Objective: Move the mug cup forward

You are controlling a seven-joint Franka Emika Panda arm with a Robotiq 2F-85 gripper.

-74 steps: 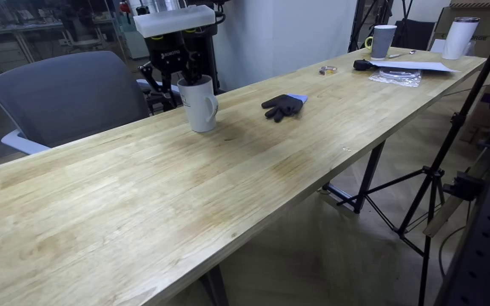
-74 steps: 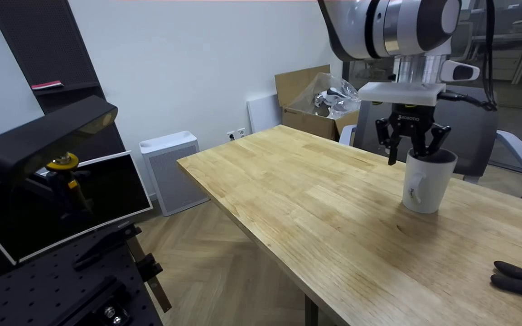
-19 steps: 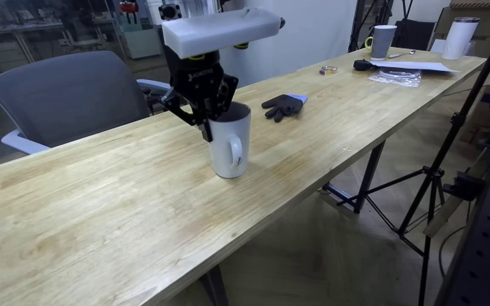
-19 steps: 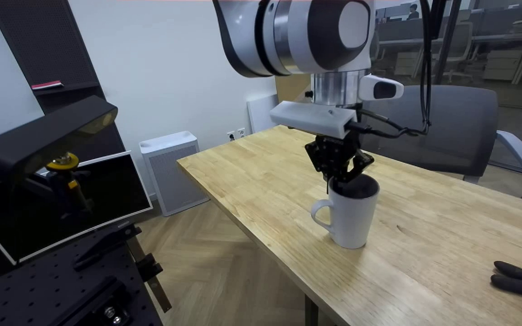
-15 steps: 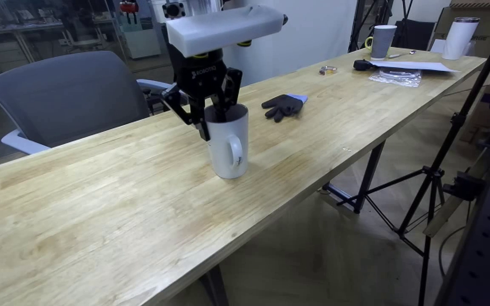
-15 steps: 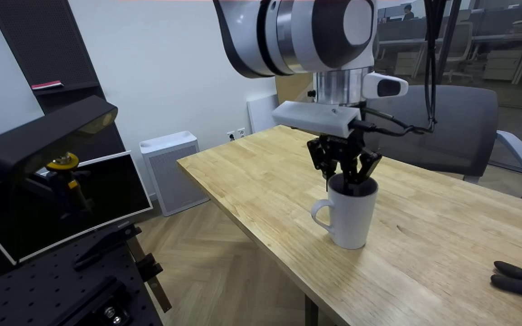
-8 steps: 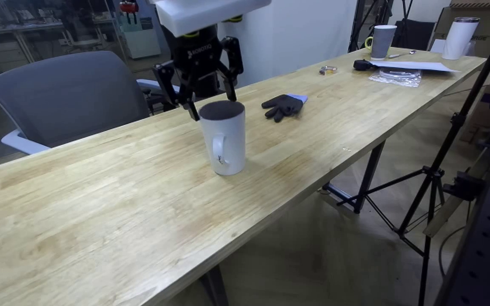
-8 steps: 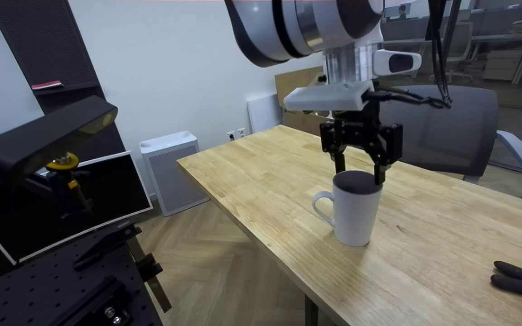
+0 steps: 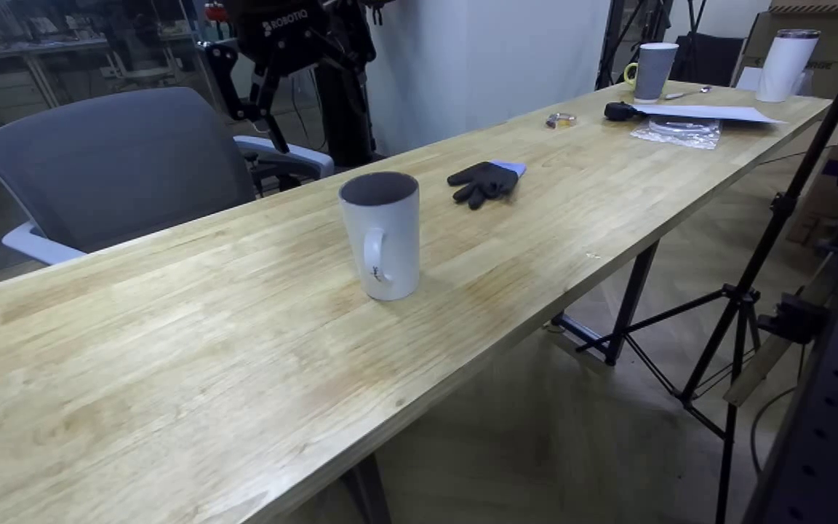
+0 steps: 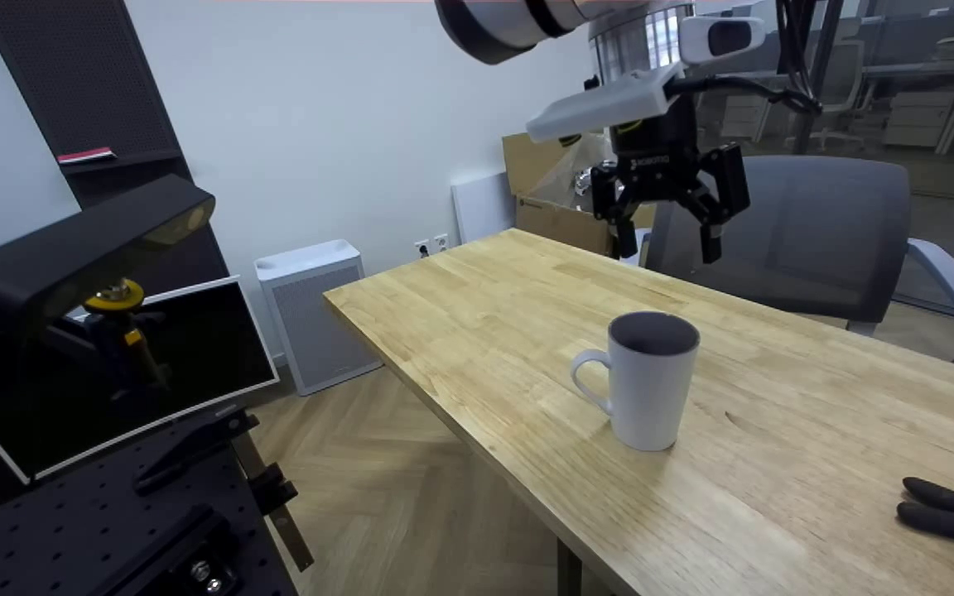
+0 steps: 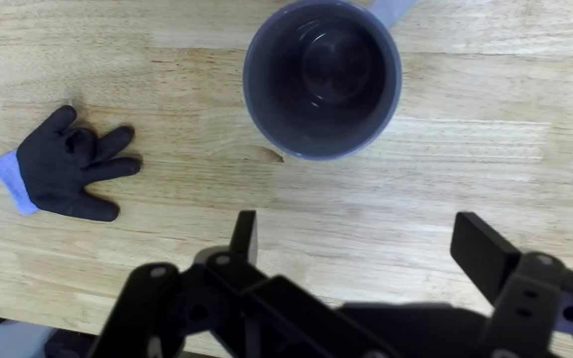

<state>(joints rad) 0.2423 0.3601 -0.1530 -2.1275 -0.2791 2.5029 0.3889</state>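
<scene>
In an exterior view the white mug (image 9: 396,233) stands upright on the wooden table (image 9: 230,349), close to the middle of the frame, with its handle (image 9: 373,253) turned toward the camera. Its inside is dark, and a small black mark is seen at the lower part of the handle. The gripper (image 10: 668,248), which in an exterior view is in the upper right part of the frame, is released: its two fingers (image 10: 710,247) are spread wide, and it hangs in the air, apart from the mug, which is lower in the same frame. In the wrist view the mug is at the top, and its handle is cut by the upper edge. The fingers come in from the bottom there, and the wood of the table shows between their tips.

A dark glove (image 11: 50,171) with a light blue cuff lies on the table, at the left of the wrist view, apart from the mug. In the upper right of an exterior view there are a grey cup (image 9: 655,73) with a yellow handle, a white tumbler (image 9: 788,65), a sheet of paper (image 9: 710,111) and a clear plastic bag (image 9: 684,135). A chair (image 9: 121,167) stands at the left, behind the table. In an exterior view a cardboard box (image 10: 556,219) is beyond the table.
</scene>
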